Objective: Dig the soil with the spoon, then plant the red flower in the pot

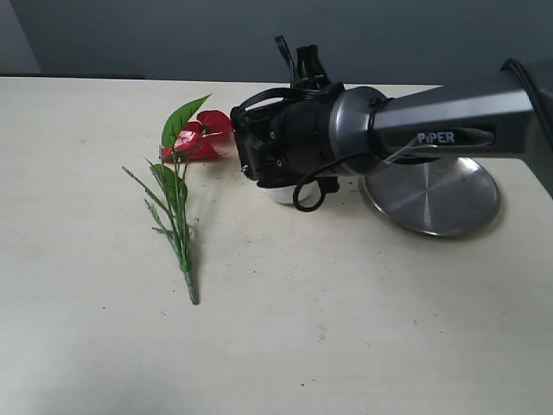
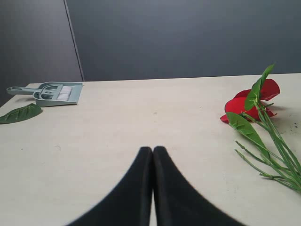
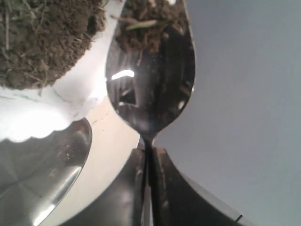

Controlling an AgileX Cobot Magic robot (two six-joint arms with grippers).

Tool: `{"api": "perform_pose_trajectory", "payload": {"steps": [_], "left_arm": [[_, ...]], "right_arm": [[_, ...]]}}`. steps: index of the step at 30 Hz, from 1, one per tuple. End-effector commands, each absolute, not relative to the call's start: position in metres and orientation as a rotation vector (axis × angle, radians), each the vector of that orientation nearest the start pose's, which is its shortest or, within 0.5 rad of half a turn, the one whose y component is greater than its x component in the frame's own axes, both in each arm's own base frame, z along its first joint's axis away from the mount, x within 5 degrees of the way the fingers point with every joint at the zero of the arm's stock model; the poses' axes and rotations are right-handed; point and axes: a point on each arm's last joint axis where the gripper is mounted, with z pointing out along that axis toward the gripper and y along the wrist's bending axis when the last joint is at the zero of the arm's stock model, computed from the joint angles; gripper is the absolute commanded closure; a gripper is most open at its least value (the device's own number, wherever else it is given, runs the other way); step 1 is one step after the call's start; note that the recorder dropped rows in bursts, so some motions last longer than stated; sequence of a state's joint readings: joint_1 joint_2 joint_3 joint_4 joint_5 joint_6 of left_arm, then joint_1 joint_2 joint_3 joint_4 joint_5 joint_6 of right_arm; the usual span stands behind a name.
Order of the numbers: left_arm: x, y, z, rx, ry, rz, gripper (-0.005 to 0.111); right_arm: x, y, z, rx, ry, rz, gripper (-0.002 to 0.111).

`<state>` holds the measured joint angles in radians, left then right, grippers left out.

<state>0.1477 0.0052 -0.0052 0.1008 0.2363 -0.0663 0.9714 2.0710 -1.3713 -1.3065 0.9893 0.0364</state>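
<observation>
The right gripper [image 3: 148, 153] pinched the spoon [image 3: 150, 84] by its handle, bowl carrying crumbs beside the soil [image 3: 42, 37] in the pot [image 3: 70, 101], so a level lift seemed best; the left gripper [image 2: 153, 151] sat closed, empty, well away from the red flower [image 2: 249, 103]

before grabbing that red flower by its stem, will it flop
Probably bends: the red flower has long thin stems with the bloom at one end, so it may droop. Likely light, being so slender. Splayed leaves could snag.

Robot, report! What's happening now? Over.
Right gripper shut on spoon, soil aboard, by pot. Left gripper shut, empty. Red flower lying on table. Steel plate beside pot.
</observation>
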Motion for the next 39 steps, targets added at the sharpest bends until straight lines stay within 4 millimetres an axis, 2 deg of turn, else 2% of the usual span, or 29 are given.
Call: {"api": "perform_pose_trajectory", "payload": {"steps": [1,6,10,20,28,39], "left_arm": [[0.054,0.010,0.192,-0.121,1.719,0.150,0.106],[0.054,0.010,0.192,-0.121,1.719,0.150,0.106],[0.054,0.010,0.192,-0.121,1.719,0.150,0.106],[0.054,0.010,0.192,-0.121,1.719,0.150,0.106],[0.054,0.010,0.192,-0.121,1.719,0.150,0.106],[0.054,0.010,0.192,-0.121,1.719,0.150,0.106]], "right_arm": [[0.295,0.299,0.182,-1.763,1.610,-1.183,0.109],[0.292,0.302,0.175,-1.750,1.698,-1.043,0.109],[0.291,0.303,0.175,-1.750,1.703,-1.034,0.109],[0.290,0.306,0.188,-1.688,1.697,-0.944,0.109],[0.287,0.307,0.206,-1.588,1.727,-0.828,0.109],[0.285,0.305,0.204,-1.553,1.794,-0.808,0.109]]}}
